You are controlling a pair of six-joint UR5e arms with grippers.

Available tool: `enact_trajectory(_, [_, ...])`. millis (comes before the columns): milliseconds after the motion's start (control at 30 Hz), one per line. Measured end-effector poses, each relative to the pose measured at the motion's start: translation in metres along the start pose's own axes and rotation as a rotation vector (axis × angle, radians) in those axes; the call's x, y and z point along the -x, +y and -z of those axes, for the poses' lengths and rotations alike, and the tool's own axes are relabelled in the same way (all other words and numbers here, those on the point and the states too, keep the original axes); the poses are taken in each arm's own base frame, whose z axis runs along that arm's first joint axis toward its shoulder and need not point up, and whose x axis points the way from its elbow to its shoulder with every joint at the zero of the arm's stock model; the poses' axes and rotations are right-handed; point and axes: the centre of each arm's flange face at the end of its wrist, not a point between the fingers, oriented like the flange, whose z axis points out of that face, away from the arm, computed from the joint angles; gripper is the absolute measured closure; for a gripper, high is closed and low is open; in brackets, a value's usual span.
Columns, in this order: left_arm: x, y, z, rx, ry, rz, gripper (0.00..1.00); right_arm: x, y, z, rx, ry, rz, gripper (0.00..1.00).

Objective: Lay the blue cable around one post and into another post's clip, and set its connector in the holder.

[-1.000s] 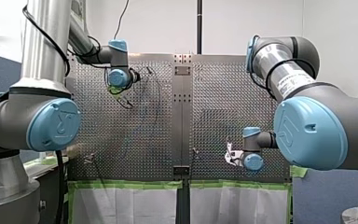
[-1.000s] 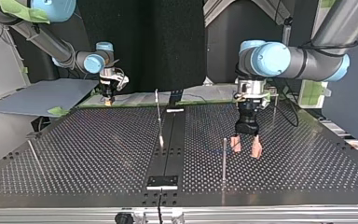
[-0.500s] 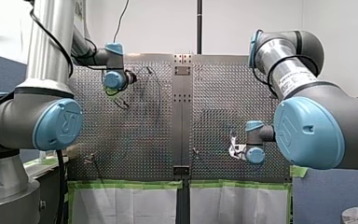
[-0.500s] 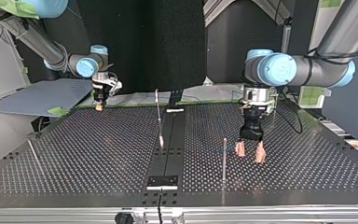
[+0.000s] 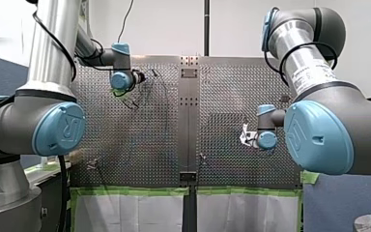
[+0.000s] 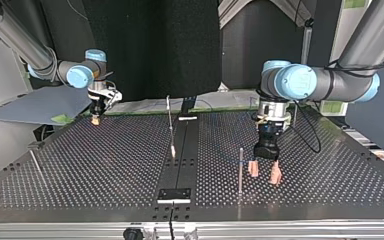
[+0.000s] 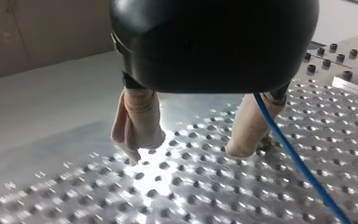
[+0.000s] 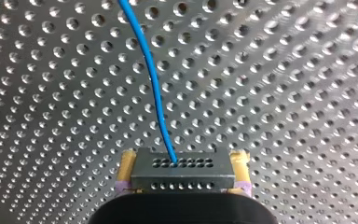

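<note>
In the right wrist view my right gripper (image 8: 183,161) is shut on a dark connector block (image 8: 182,176), its yellow pads at the block's two sides. The blue cable (image 8: 154,79) leaves the block and runs ahead over the perforated plate. In the top view this gripper (image 6: 96,119) hangs at the far left of the table. My left gripper (image 6: 264,175) stands open just above the plate, beside a thin upright post (image 6: 240,167). Its beige-padded fingers (image 7: 137,123) hold nothing, and the blue cable (image 7: 298,163) passes close by one finger.
A tilted post (image 6: 169,120) stands on the dark centre strip, and a small holder plate (image 6: 175,194) lies on that strip near the top view's front edge. Another thin post (image 6: 36,167) leans at the left. A grey sheet (image 6: 40,102) lies beyond the table's far left corner.
My right gripper has carried the connector further toward the top view's left. My left gripper has shifted slightly toward the top view's front and stays open.
</note>
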Motion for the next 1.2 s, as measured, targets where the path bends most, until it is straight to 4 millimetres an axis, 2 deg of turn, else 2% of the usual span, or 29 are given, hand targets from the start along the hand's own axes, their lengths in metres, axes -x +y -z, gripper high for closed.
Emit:
enact_trajectory(167, [-0.008, 0.006, -0.003, 0.023, 0.017, -0.004, 0.0, -0.02, -0.001, 0.007, 0.007, -0.009, -0.02, 1.0])
enact_trajectory(333, [-0.008, 0.009, -0.004, 0.033, 0.012, -0.01, 0.0, -0.044, -0.003, 0.014, 0.025, -0.007, -0.004, 1.0])
enact_trajectory(667, [-0.01, 0.017, -0.007, 0.043, 0.016, -0.011, 0.0, -0.101, -0.004, 0.031, 0.066, -0.004, 0.089, 1.0])
enact_trajectory(933, [-0.006, 0.013, -0.012, 0.04, 0.021, -0.01, 0.0, -0.144, -0.003, 0.047, 0.09, 0.0, 0.099, 1.0])
enact_trajectory(1200, [-0.006, 0.011, -0.013, 0.034, 0.025, -0.012, 0.0, -0.197, 0.0, 0.06, 0.078, 0.058, 0.1, 1.0])
